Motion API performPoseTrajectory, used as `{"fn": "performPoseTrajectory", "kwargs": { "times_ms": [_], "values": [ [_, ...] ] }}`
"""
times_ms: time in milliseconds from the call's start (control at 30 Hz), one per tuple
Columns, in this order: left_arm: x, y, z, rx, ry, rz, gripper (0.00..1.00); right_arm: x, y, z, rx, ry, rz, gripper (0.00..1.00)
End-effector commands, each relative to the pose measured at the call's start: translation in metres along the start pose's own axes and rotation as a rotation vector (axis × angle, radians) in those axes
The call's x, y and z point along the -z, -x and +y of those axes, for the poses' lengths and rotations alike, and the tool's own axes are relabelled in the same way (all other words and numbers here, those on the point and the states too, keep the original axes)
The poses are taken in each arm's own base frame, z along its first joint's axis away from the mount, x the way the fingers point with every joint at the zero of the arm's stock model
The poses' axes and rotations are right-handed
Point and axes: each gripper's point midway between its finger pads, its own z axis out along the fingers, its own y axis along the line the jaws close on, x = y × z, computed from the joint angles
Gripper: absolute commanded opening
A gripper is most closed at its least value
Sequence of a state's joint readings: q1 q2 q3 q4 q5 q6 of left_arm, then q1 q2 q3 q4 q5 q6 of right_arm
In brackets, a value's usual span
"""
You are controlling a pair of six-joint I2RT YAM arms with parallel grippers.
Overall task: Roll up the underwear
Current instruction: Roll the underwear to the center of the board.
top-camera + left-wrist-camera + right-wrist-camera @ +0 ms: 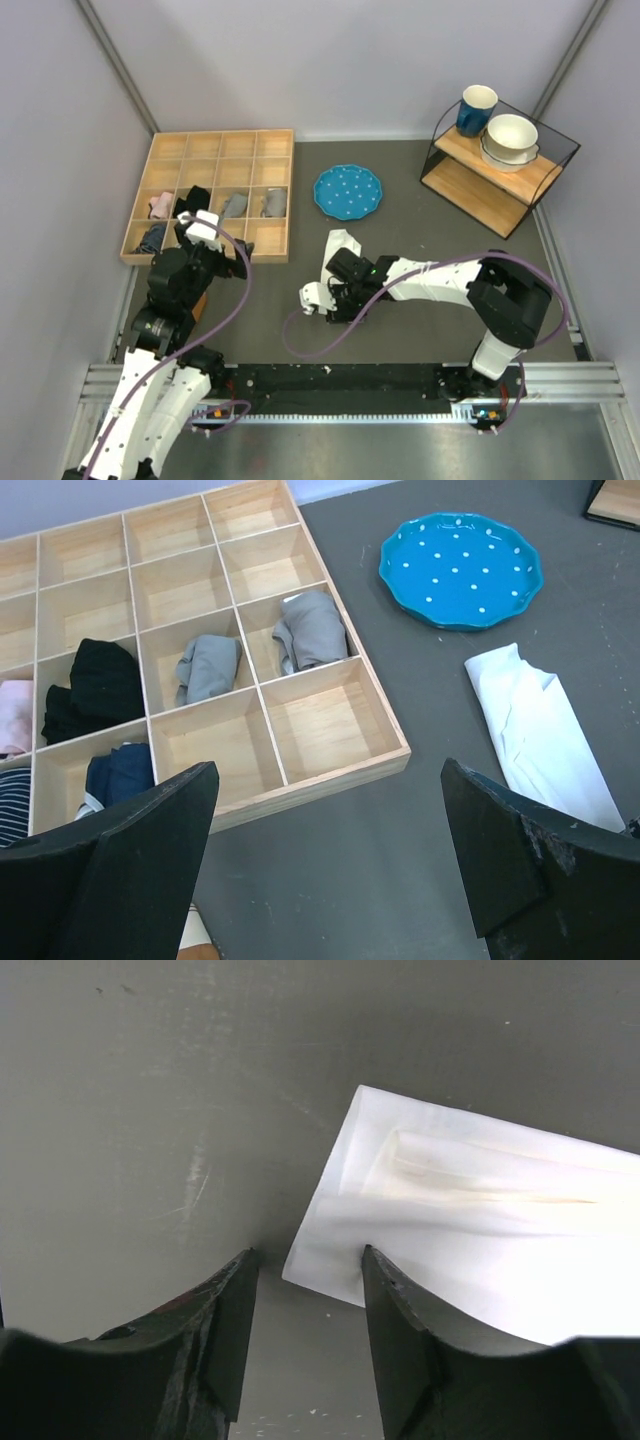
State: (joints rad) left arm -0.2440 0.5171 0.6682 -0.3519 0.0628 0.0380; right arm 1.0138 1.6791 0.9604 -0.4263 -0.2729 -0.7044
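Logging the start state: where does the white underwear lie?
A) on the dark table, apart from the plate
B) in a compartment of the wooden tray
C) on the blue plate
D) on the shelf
A: the underwear lies flat on the table, a gap between it and the blue plate.

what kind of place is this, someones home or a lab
Probably a robot test cell, not a home: bare grey walls box in a dark table, two arms are bolted to a metal rail at its near edge, and a wooden tray holds sorted cloth bundles.
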Motion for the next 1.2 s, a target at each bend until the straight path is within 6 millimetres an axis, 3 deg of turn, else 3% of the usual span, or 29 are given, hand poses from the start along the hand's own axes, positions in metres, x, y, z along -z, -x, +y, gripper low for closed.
{"fn": "performPoseTrajectory", "kwargs": {
  "times_ms": [0,200,400,600,733,933,967,1000,1167],
  "values": [
    [0.004,0.016,0.001,-0.03,0.001,-0.08,0.99,-0.012,-0.006,-0.012,0.009,-0.055,0.036,0.39],
    [0.004,0.019,-0.011,-0.045,-0.066,-0.1,0.99,-0.016,-0.019,-0.005,-0.005,-0.037,0.071,0.15],
    [0.014,0.028,-0.048,-0.108,-0.281,-0.184,0.99,-0.002,-0.019,0.004,-0.058,0.052,0.041,0.05],
    [0.045,0.046,-0.079,-0.224,-0.454,-0.387,0.98,0.018,-0.015,0.023,-0.202,0.259,-0.038,0.02],
    [0.062,0.055,-0.089,-0.257,-0.499,-0.491,0.98,0.027,-0.008,0.033,-0.311,0.4,-0.111,0.02],
    [0.077,0.05,-0.12,-0.241,-0.727,-0.435,0.96,0.033,-0.008,0.022,-0.523,0.551,-0.164,0.02],
    [0.076,0.048,-0.124,-0.242,-0.76,-0.42,0.96,0.036,-0.007,0.01,-0.539,0.544,-0.185,0.02],
    [0.082,0.045,-0.133,-0.25,-0.829,-0.415,0.95,0.034,-0.01,0.015,-0.592,0.6,-0.177,0.02],
    [0.079,0.032,-0.147,-0.234,-0.959,-0.353,0.89,0.033,-0.013,0.0,-0.662,0.657,-0.178,0.03]
  ]
}}
